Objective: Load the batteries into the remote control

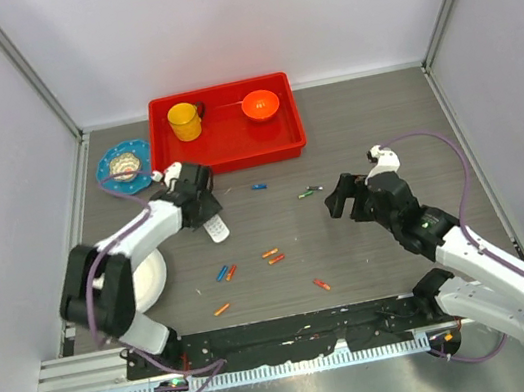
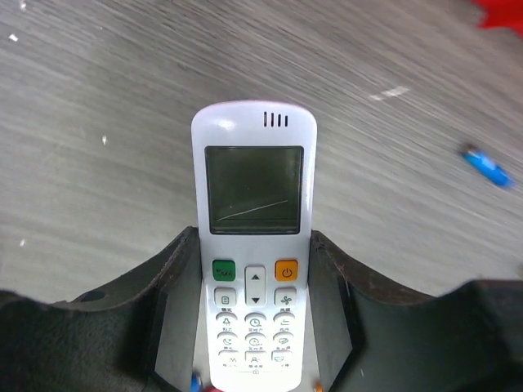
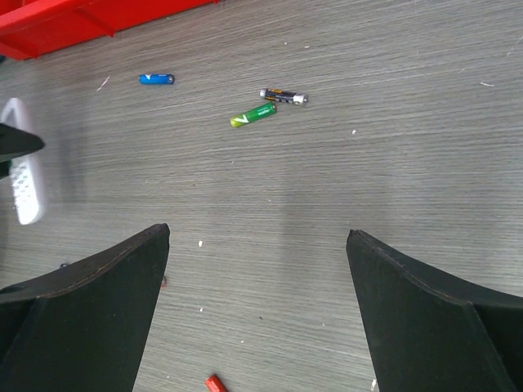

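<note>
Worktop [image 1: 372,126] of grey wood-grain fills the overhead view, closed in by plain white walls on the left, far and right sides. A red tray [image 1: 229,146] sits at the far edge, left of centre, holding a yellow cup [image 1: 185,121] and an orange bowl [image 1: 260,106]. A blue disc [image 1: 125,165] lies near the far-left corner and a white plate [image 1: 151,276] by the left edge. The batteries [image 1: 272,255], mostly orange or red, are scattered across the middle and toward the near edge, none touching the remote. The remote control [image 1: 216,228], a slim white oblong, lies left of centre and pokes out of the left pincer [image 1: 208,214] toward the near edge. The right pincer [image 1: 342,198] hovers right of centre with its fingers spread and nothing between them.

From the left wrist, the remote faces up, showing a grey-green screen, vent slots at its rounded top, a green button, an orange button and rows of white keys. The pincer is closed on its lower half, one finger against each long side, and the screen end juts past the fingertips. A blue battery [image 2: 486,167] lies well apart to the right.

From the right wrist, both fingers [image 3: 90,318] stand wide apart over bare worktop. Beyond them a green battery [image 3: 253,114] lies just beside a dark battery [image 3: 283,96], and a red battery [image 3: 214,382] shows at the bottom of the frame. The remote shows at the frame's left side, well apart from this pincer.
</note>
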Motion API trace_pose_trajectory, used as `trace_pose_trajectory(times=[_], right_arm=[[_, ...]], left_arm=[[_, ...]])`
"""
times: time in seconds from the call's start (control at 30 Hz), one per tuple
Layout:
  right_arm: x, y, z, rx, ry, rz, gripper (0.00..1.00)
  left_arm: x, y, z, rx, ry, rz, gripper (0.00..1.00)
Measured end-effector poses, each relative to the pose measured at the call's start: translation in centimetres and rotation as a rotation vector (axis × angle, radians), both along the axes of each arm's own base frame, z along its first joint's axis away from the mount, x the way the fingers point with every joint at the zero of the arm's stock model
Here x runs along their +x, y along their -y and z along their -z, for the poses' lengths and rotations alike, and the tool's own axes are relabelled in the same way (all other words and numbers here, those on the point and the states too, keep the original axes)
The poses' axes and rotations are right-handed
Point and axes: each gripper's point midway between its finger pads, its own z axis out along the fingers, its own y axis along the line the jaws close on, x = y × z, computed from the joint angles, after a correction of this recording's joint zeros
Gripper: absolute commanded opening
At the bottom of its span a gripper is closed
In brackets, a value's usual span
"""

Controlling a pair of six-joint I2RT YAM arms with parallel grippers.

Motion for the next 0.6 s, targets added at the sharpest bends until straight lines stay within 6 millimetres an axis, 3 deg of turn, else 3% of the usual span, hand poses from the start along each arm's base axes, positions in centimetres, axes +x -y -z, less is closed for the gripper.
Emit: trace_pose_trajectory(times=[0.1,0.17,0.27,0.47,0.6], right_arm=[[-0.1,-0.2,-0.4,0.002,-0.002,-0.015,0.95],[-0.2,-0.8,-1.2,0.013,0.002,-0.048,0.95],[-0.6,-2.6,-2.8,0.067,0.015,-0.145,0.95],[-2.6,-7.7,-6.7,0.292,0.047,-0.395,0.96],[-4.0,-10.0,-8.9,0.445,0.078,-0.515,0.96]], left_arm=[[-1.3,0.8,-4.1,-0.118,0.107,0.036,0.0],[-1.7,2.7,-8.2,-0.271,0.253,0.11,0.0],[-2.6,5.1,-12.7,-0.465,0.451,0.235,0.0],[-5.1,9.2,-16.8,-0.742,0.627,0.467,0.0],[-6.5,10.5,-19.6,-0.894,0.743,0.56,0.0]])
